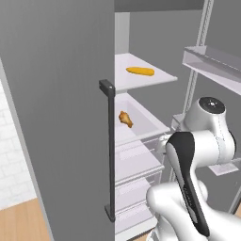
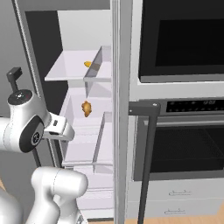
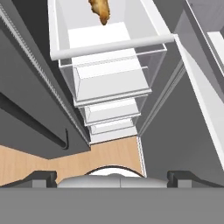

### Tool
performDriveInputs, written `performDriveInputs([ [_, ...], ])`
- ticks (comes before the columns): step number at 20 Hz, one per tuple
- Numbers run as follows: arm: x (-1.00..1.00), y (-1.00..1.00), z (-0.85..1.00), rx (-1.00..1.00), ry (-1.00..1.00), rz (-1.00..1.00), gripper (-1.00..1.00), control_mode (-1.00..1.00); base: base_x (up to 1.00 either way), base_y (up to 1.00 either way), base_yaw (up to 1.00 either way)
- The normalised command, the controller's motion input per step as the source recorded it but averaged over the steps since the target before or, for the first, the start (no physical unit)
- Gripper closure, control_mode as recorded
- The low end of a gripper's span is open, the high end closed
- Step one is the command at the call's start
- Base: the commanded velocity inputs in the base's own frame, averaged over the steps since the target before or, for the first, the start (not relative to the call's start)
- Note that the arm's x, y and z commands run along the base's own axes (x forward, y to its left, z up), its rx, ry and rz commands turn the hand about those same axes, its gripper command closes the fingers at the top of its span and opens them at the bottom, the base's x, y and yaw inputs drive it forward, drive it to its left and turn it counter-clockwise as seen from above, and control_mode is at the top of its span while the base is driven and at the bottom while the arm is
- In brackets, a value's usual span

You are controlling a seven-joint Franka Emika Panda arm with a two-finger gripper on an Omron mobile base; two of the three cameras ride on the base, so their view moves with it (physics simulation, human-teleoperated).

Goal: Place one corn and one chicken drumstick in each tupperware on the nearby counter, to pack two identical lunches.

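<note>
So the fridge (image 1: 56, 117) door is open, and inside I count one corn (image 1: 140, 71) lying on the upper shelf (image 1: 155, 80) and one chicken drumstick (image 1: 125, 119) in the white drawer (image 1: 150, 124) just below it. From the hand view the drumstick (image 3: 100, 10) sits at 12 o'clock. The jaws (image 3: 111, 177) are spread wide apart with nothing between them.
</note>
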Motion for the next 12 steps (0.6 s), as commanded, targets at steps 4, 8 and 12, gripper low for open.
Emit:
performDriveInputs([
  [4, 0.00, 0.00, 0.04, -0.01, 0.00, 0.00, -1.00, -1.00, 0.05, 0.00, 0.00],
  [8, 0.06, 0.00, 0.45, -0.07, -0.10, 0.04, -1.00, -1.00, 0.00, 0.00, 0.00],
  [12, 0.55, -0.04, 0.69, -0.13, -0.14, 0.17, -1.00, -1.00, 0.00, 0.00, 0.00],
])
